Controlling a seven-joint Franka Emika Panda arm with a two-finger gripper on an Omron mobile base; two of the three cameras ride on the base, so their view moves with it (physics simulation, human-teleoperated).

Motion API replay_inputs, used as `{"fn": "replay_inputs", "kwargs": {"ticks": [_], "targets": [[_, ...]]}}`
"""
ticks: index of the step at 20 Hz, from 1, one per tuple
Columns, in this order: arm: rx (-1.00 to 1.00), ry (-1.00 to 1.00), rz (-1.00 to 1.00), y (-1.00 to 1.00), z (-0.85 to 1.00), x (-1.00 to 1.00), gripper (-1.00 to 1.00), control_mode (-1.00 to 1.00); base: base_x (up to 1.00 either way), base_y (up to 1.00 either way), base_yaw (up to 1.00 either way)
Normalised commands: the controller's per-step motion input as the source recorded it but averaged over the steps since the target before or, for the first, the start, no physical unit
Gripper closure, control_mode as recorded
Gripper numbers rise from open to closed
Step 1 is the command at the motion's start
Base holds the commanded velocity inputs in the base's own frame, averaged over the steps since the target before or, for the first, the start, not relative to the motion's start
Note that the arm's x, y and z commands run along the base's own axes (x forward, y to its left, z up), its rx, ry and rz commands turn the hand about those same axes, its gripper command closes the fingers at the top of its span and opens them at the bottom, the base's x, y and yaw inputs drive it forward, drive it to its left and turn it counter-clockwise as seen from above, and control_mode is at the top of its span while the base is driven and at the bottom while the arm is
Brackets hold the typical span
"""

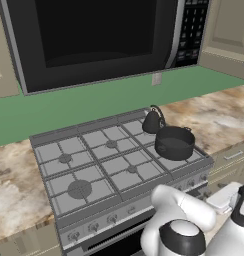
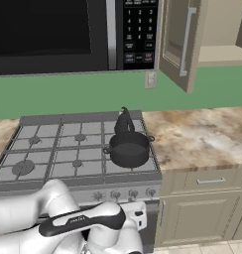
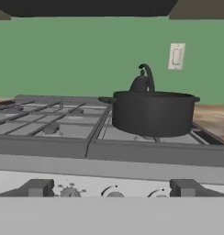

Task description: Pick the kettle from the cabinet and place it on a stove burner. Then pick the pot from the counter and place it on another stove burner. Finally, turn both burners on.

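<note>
Facing the silver gas range [image 1: 119, 165] head-on, you have both vessels already parked on its right-hand column of burners: the pot [image 2: 129, 149] sits on the front-right grate and the kettle [image 2: 124, 122] stands directly behind it on the back-right grate, close together; whether they touch you cannot tell. The wall cabinet [image 2: 180, 42] hangs open above the bench [image 2: 202, 136], which lies to the right of the range. What remains, by my reading, is lighting the two burners, so the relation that matters is between the gripper [image 3: 111, 189] and the row of knobs [image 3: 114, 193] on the range's front panel. In the hand view the fingertips [image 3: 38, 187] stand spread wide with nothing between them, low in front of the range, and the knobs lie straight ahead between them, at about their height. The pot [image 3: 153, 112] sits above and right of centre, so the knobs serving that column probably lie toward your right; expect a short sideways shift before you push in.
</note>
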Motion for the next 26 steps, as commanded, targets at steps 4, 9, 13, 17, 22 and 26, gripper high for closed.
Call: {"fn": "replay_inputs", "kwargs": {"ticks": [4, 9, 13, 17, 22, 26], "targets": [[0.0, 0.0, 0.0, 0.0, -0.04, 0.14, -1.0, -1.0, 0.0, 0.0, 0.0], [0.0, 0.0, -0.02, -0.02, -0.09, 0.07, -1.0, -1.0, 0.0, 0.0, 0.0], [0.0, 0.0, -0.02, -0.09, -0.14, 0.03, -1.0, -1.0, 0.0, 0.0, 0.0], [0.01, 0.0, -0.03, -0.04, -0.09, 0.08, -1.0, -1.0, 0.0, 0.0, 0.0], [0.01, 0.0, -0.03, -0.02, -0.07, 0.08, -1.0, -1.0, 0.0, 0.0, 0.0], [0.0, 0.0, -0.01, -0.04, -0.06, 0.09, -1.0, -1.0, 0.0, 0.0, 0.0]]}}
